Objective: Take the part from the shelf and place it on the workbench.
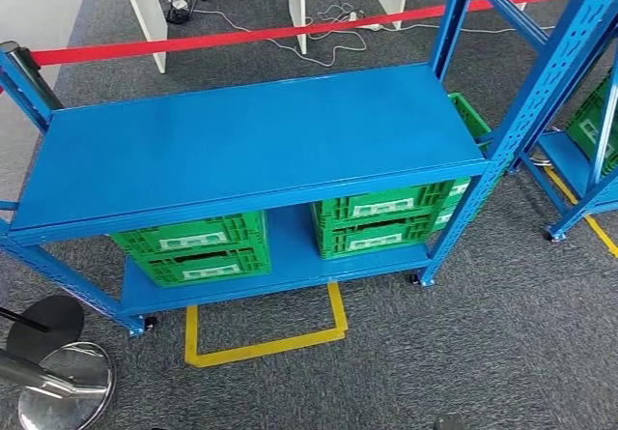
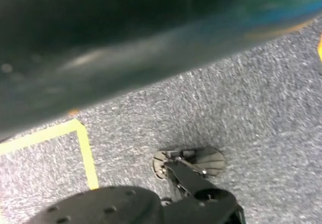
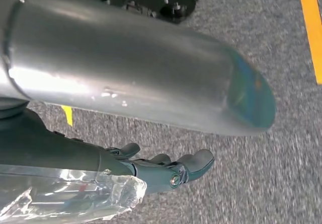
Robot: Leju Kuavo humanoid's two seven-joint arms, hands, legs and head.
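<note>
My right hand (image 3: pixel 167 171) grips a crinkled clear bag (image 3: pixel 72 196), contents hard to read. Left hand's state: cannot tell. Blue shelf (image 1: pixel 247 145) ahead.

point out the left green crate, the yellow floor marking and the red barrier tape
left green crate (image 1: pixel 195 248): head view, on its front wall.
yellow floor marking (image 1: pixel 266 347): head view, on its front strip.
red barrier tape (image 1: pixel 218 39): head view, mid-span.

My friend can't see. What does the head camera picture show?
A blue metal shelf with a bare top board stands on grey carpet. Green plastic crates sit on its lower board, and a yellow tape outline marks the floor in front.
</note>
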